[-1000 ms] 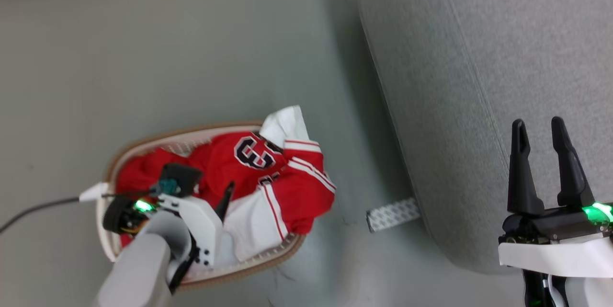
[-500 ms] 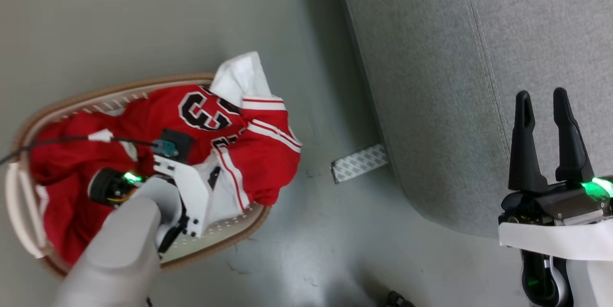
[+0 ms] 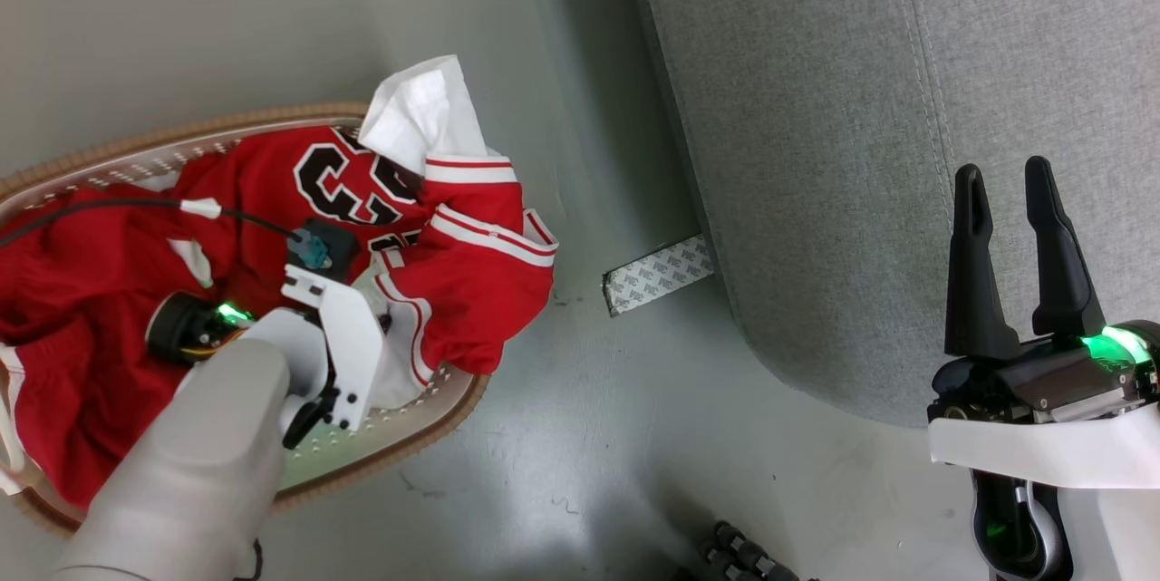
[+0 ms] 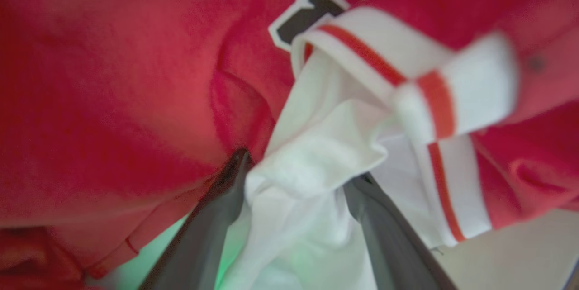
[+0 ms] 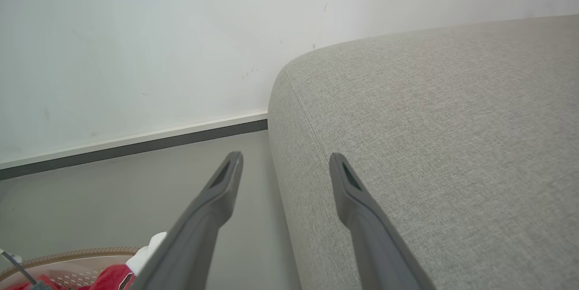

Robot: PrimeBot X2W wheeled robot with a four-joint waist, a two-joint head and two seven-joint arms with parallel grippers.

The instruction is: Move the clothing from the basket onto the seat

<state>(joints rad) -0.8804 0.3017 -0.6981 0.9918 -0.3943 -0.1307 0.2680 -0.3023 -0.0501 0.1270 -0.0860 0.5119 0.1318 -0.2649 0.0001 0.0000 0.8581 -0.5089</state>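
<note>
1. The basket (image 3: 272, 114) runs off the head view's left edge, and the clothing (image 3: 100, 291) covers most of its inside.
2. The left gripper (image 4: 298, 168) has a bunched white fold between its fingers, burying one fingertip. In the head view its own white bracket (image 3: 349, 336) blocks them.
3. The left wrist shot's pretty blurry, the striped cuff (image 4: 452, 95) worst.
4. The letter patch (image 3: 344, 189) is half tucked under a white fold.
5. The seat (image 3: 861, 155) is cut off far and right.
6. Some dark lumpy thing (image 3: 739, 556) sits at the near edge, can't tell what.

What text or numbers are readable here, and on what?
Clothing patch: two large black, white-edged characters, the first like "C" or "3", the second partly folded under; not certain.
Strip on the floor: repeated small print, too small to read.
No other text.
</note>
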